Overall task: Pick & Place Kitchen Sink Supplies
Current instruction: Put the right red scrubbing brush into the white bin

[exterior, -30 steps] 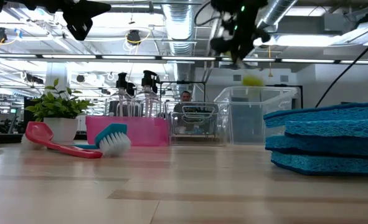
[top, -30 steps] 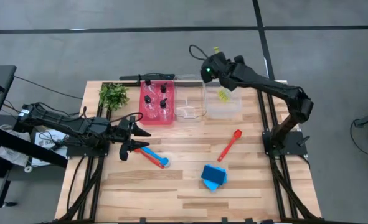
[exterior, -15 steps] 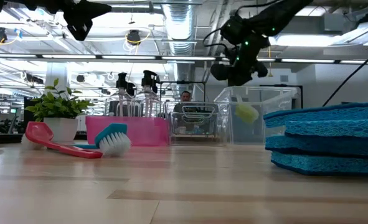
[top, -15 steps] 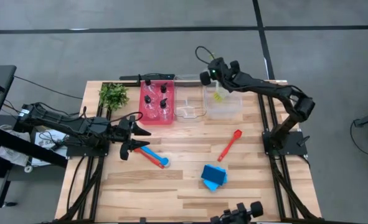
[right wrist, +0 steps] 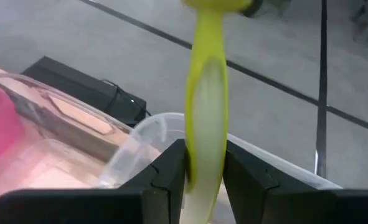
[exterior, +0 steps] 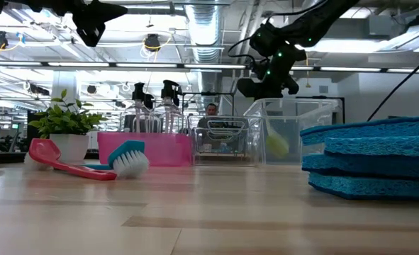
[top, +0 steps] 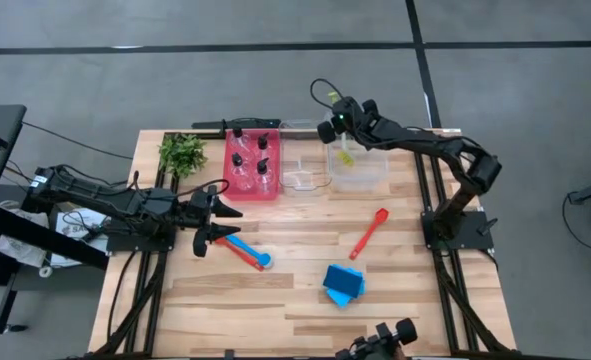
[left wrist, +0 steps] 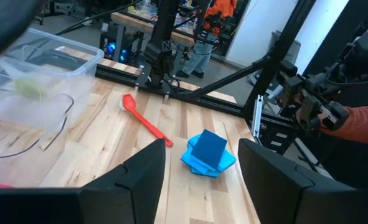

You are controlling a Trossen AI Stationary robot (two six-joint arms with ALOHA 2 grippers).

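My right gripper point(top: 337, 128) is at the table's far edge, over the clear bin point(top: 375, 178), shut on a yellow-green brush point(top: 346, 155). The brush head point(exterior: 276, 145) is inside that bin. My left gripper point(top: 222, 224) is open and hovers above the left side of the table. Just to its right a red utensil and a blue brush point(top: 247, 250) lie flat. Clear black-capped bottles point(top: 251, 162) stand in the red bin. A red spoon point(top: 368, 233) and stacked blue sponges point(top: 343, 284) lie on the wood. My right gripper pinches the yellow-green brush's handle point(right wrist: 205, 149) between its two fingers point(right wrist: 171, 177), partway along it, with the free end sticking out past them. The fingers lie across the handle. The brush hangs tilted below the gripper, its head inside the clear bin.
A leafy plant point(top: 182, 153) stands at the far left corner. A smaller clear bin point(top: 303, 170) sits between the red bin point(top: 228, 185) and the larger clear one. People show in the room beyond the table point(left wrist: 202, 37).
My right gripper has come down and tipped toward the clear bin, shifting slightly toward the table's left. The yellow-green brush went with it: its head has dropped from above the bin's rim to inside the bin.
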